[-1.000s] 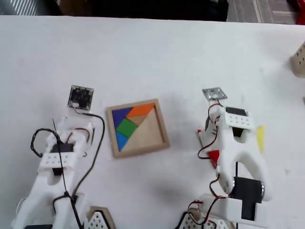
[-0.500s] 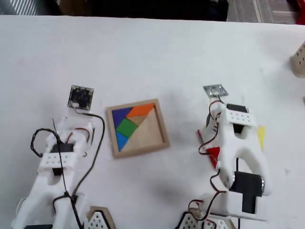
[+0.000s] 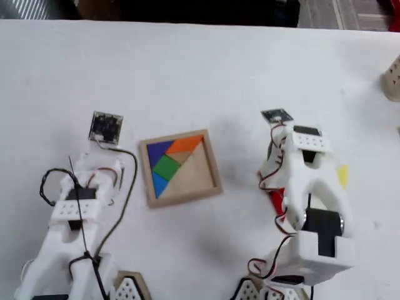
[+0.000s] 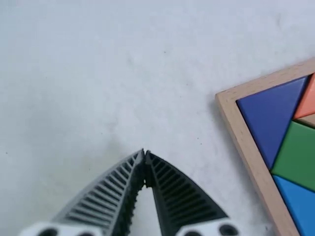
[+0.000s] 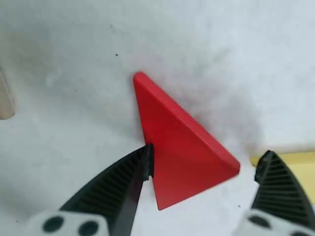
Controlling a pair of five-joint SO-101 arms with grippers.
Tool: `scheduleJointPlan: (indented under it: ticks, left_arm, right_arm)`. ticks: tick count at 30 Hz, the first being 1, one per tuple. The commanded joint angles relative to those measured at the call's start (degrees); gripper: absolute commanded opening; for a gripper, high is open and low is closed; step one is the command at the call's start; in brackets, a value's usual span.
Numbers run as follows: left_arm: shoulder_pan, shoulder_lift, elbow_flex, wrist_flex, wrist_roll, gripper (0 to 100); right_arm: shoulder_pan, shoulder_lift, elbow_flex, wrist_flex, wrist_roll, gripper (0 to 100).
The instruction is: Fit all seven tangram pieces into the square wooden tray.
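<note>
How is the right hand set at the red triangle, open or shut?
Open. The right hand straddles the red triangle: one fingertip at its edge, the other clear, by the yellow piece.

Wooden tray (image 3: 199,172) holds five pieces (image 3: 165,166); red triangle (image 5: 182,152) outside.

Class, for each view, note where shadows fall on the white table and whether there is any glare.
High view: soft grey shadow on the table between the arms, no glare. Right wrist view: diffuse shadow beside the red triangle. Left wrist view: faint shading by the shut jaws; tray evenly lit.
</note>
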Motion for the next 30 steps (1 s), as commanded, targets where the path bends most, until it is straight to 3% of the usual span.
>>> scheduleJointPlan:
  ticks: [1, 7, 13, 16, 19, 30]
  left_arm:
    - [0.48, -1.36, -0.97, -1.23, -0.53, 2]
    - [0.48, -1.36, -0.97, -1.23, -0.53, 2]
    - [0.48, -1.36, -0.97, -1.23, -0.53, 2]
    - [0.48, -1.36, -0.97, -1.23, -0.53, 2]
    - [0.4, -1.36, -0.97, -1.14, -0.53, 2]
    - [0.48, -1.36, -0.97, -1.23, -0.35, 2]
  right_arm:
    - [-1.71, 3.12, -2.81, 1.1, 0.62, 31.6]
    - [-1.45, 3.74, -3.16, 1.45, 0.62, 30.5]
    - [-1.27, 4.09, -3.16, 1.1, -2.55, 8.1]
    - [-0.31, 3.74, -2.81, 0.13, -2.99, 9.3]
    - [-0.57, 3.74, -2.73, -0.48, -2.29, 1.1]
    - [0.92, 3.74, -2.46, -0.31, -2.37, 1.7]
